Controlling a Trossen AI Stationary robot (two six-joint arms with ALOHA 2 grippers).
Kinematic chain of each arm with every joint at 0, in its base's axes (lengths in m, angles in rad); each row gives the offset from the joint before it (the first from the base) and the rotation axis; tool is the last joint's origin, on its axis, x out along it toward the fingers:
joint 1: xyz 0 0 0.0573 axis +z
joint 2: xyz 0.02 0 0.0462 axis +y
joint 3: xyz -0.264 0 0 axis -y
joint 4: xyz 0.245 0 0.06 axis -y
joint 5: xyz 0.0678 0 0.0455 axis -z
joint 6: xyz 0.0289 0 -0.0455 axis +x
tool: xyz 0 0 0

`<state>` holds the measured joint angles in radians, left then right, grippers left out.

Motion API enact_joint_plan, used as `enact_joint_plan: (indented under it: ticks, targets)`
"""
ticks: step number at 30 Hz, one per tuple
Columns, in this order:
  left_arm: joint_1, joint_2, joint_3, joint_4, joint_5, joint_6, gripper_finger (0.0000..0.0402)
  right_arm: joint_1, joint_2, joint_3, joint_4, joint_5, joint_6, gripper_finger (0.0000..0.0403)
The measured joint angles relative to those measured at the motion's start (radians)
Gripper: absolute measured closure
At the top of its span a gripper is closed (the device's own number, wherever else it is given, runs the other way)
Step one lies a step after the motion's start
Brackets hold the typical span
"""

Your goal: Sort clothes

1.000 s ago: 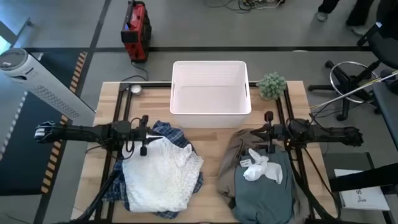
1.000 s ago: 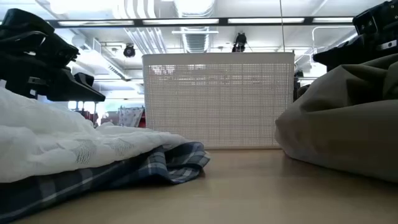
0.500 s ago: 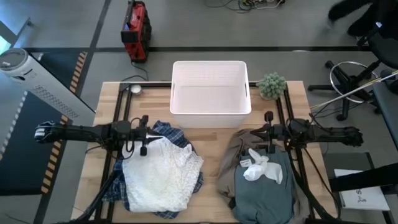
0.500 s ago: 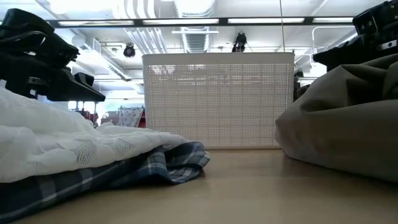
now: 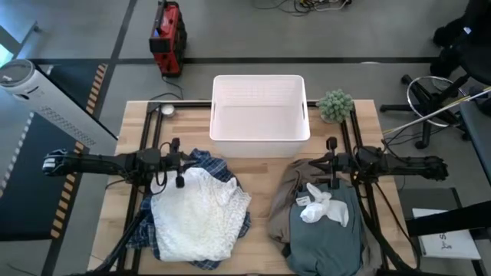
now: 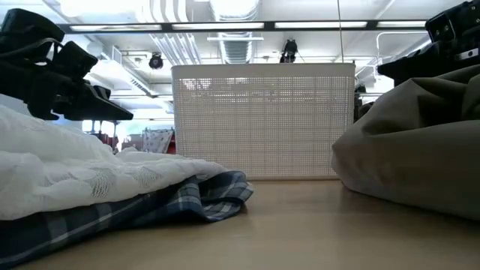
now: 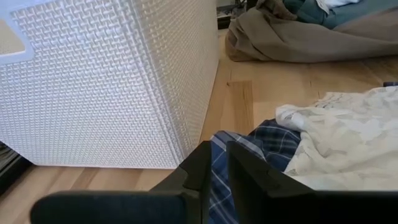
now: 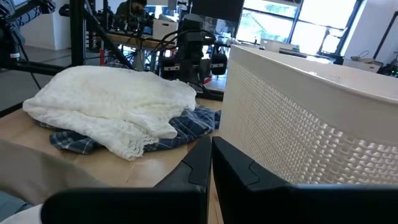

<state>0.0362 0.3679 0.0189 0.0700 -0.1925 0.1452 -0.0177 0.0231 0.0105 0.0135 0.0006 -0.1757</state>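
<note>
From above, your left gripper (image 5: 178,175) has just edged a touch toward the far edge, over the back of the left-hand pile; nothing in the piles has stirred. I read that as the opening reach, with no sorting done yet. The white textured top (image 5: 201,215) lies on the blue-white plaid shirt (image 5: 205,159) toward the desk's (image 5: 259,199) near-left corner. Toward the near-right corner, the small white piece (image 5: 322,205) sits on the dark grey-green tee (image 5: 326,241), with the taupe garment (image 5: 285,195) beneath. Your right gripper (image 5: 331,180) waits over that pile's far side. The white bin (image 5: 259,77) stands mid far edge with no clothes in it, a small potted plant (image 5: 336,105) just beside it.

At desk level, the left arm has shifted toward the bin and hangs above the white top, clear of the cloth. Bare wood separates the plaid hem from the taupe mound.

Left wrist: jaws narrow, only a slit, holding nothing; plaid shows beyond them, the bin wall close by.

Right wrist: jaws pressed together, empty, pointing across at the white top and the bin.

The desk is pale wood planks. Around it there's grey floor, a red device (image 5: 167,34), a white tower fan (image 5: 38,96), and a person at the far right who has moved on
</note>
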Motion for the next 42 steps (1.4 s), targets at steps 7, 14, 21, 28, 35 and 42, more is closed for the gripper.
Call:
enact_joint_plan:
  ticks: [7, 14, 21, 28, 35, 42]
  targets:
    - [0.0, 0.0, 0.0, 0.0, -0.001, 0.003, 0.0364, 0.0, 0.0, 0.0, 0.0, 0.0, 0.0, 0.0403]
    - [0.0, 0.0, 0.0, 0.056, -0.001, -0.12, 0.0364, 0.0, 0.0, 0.0, 0.0, 0.0, 0.0, 0.0403]
    - [0.0, 0.001, 0.0, 0.153, -0.003, -0.225, 0.0364, 0.0, 0.0, 0.0, 0.0, 0.0, 0.0, 0.0403]
    - [-0.003, 0.009, 0.002, 0.314, 0.274, -0.188, 0.0364, 0.0, 0.0, 0.0, 0.0, 0.0, 0.0, 0.0403]
    - [-0.02, 0.065, 0.109, 0.185, 0.322, -0.203, 0.0353, 0.0, 0.0, 0.0, 0.0, 0.0, 0.0, 0.0403]
    - [-0.075, 0.203, 0.245, 0.039, 0.341, -0.24, 0.0288, 0.0, 0.0, 0.0, 0.0, 0.0, 0.0, 0.0403]
